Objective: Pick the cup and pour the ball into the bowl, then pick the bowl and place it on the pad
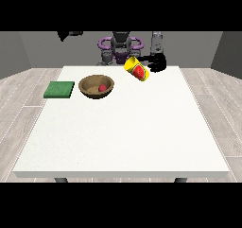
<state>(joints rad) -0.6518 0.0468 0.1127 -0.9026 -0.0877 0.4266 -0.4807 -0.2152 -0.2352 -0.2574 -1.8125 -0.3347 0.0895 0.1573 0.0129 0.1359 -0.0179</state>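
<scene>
A yellow cup (136, 70) with a red mark on its side hangs tilted over the table's back edge. The black hand at the view's right (158, 63) is against the cup's right side, its fingers curled round it. A brown wooden bowl (90, 83) stands on the table left of the cup, and a red ball (102, 88) lies inside it. A green square pad (59, 89) lies flat to the left of the bowl, a short gap away. The hand at the view's left (71, 33) is a dark shape raised high at the top left, far from everything.
The white table (123, 137) stretches wide towards the camera, its front edge near the view's bottom. The robot's torso (121, 45) stands just behind the back edge. Grey plank floor surrounds the table.
</scene>
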